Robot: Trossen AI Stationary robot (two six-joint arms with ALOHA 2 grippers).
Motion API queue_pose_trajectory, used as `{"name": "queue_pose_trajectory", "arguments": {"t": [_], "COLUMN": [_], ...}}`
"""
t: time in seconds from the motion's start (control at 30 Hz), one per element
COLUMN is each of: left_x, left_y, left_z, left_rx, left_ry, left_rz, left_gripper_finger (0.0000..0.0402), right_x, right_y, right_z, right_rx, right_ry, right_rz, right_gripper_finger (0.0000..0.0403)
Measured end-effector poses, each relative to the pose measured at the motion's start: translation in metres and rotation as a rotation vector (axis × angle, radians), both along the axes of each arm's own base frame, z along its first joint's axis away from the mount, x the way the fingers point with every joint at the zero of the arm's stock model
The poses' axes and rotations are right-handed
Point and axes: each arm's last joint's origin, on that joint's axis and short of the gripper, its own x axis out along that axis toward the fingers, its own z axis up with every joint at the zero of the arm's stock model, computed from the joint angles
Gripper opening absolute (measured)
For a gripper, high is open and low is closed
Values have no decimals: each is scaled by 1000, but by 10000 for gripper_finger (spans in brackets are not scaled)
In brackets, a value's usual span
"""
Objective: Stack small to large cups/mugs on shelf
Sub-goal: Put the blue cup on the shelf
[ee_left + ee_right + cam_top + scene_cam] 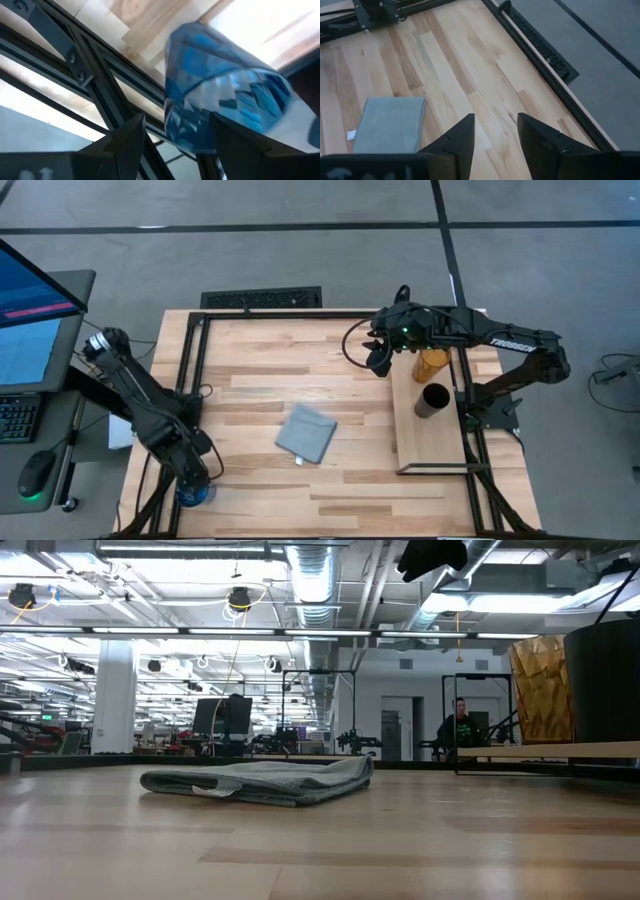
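Note:
The short blue translucent cup [196, 496] stands near the table's near left corner. My left gripper [192, 478] is over it, and in the left wrist view its open fingers stand on either side of the cup's left edge. The amber tumbler [432, 363] and the black cup [432, 401] stand side by side on the light wood shelf [425, 452] at the right. They also show in the low view, the tumbler [541, 690] beside the black cup [604, 685]. My right gripper [380, 362] is open and empty, above the table left of the shelf's far end. My left gripper comes at the blue cup from above, slanting, one finger on each side of its wall [172, 115]. One fingertip [230, 135] stands in front of the wall, and a narrow gap shows beside the other. I cannot tell whether either finger touches the cup.
A grey-blue folded cloth [306, 433] lies mid-table. A black frame [190, 360] runs along the table's left, far and right sides. A monitor and keyboard stand off the table's left. A person [460, 726] sits far back in the room.

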Motion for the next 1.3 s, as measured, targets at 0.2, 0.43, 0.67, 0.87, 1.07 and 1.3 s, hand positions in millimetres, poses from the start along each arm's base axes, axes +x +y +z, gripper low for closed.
{"name": "queue_pose_trajectory", "arguments": {"t": [0.2,0.43,0.67,0.87,1.07,1.3], "left_x": [7,13,13,15,20,41], "left_y": [-10,-17,-17,-16,-12,8], "left_z": [-16,-27,-28,-29,-28,-24], "left_rx": [59,84,99,151,177,265], "left_ry": [42,56,52,-5,-45,-184], "left_rz": [-28,-55,-56,-43,-11,33], "left_gripper_finger": [212,187,109,36,6,2], "right_x": [0,0,0,0,0,0], "right_y": [0,0,0,0,0,0], "right_z": [0,0,0,0,0,0], "right_rx": [-16,-17,-17,-18,-18,-18], "right_ry": [8,8,8,8,8,7], "right_rz": [17,17,18,18,18,18], "right_gripper_finger": [170,166,164,164,162,160]}}
